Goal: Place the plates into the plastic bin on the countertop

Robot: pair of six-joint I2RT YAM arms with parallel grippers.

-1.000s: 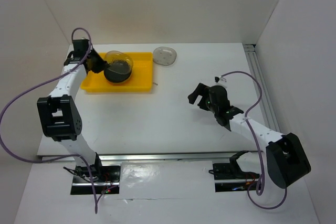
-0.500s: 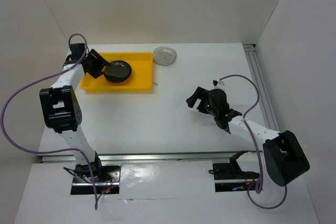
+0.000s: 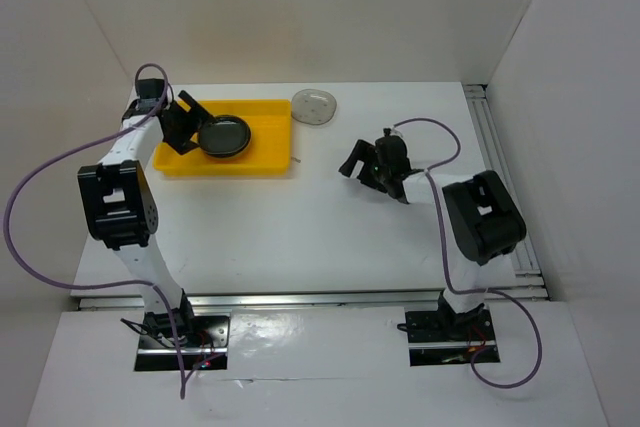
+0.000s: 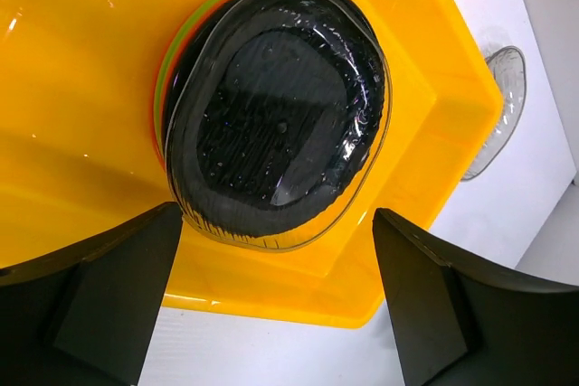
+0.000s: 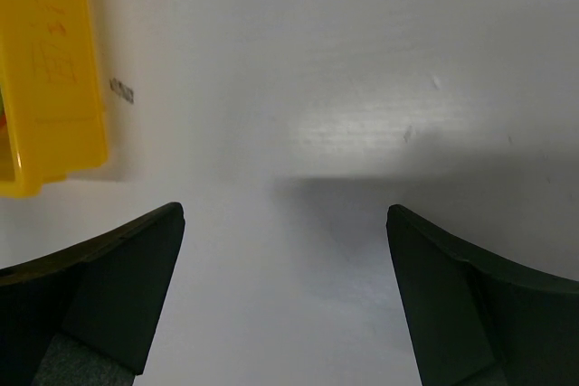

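The yellow plastic bin (image 3: 268,155) sits at the back left of the white countertop (image 3: 300,227). In it lies a stack of plates (image 3: 224,135). A translucent grey plate (image 4: 276,115) is on top, a black one shows through it, and green and orange rims peek out at its left. My left gripper (image 3: 193,127) hangs open just left of the stack, holding nothing; its fingers (image 4: 118,287) are over the inside of the bin's left end. Another translucent grey plate (image 3: 314,106) lies on the countertop right of the bin. My right gripper (image 3: 358,169) is open and holds nothing, low over the bare countertop (image 5: 298,115) right of the bin (image 5: 50,88).
White walls close in the back and both sides. A metal rail (image 3: 497,152) runs along the right edge. A small dark speck (image 5: 120,89) lies by the bin's right corner. Purple cables loop from both arms.
My left gripper opened and let go of the translucent plate, which settled flat on the stack in the bin; the gripper stayed beside the stack. My right arm swung left and away, toward the table's middle.
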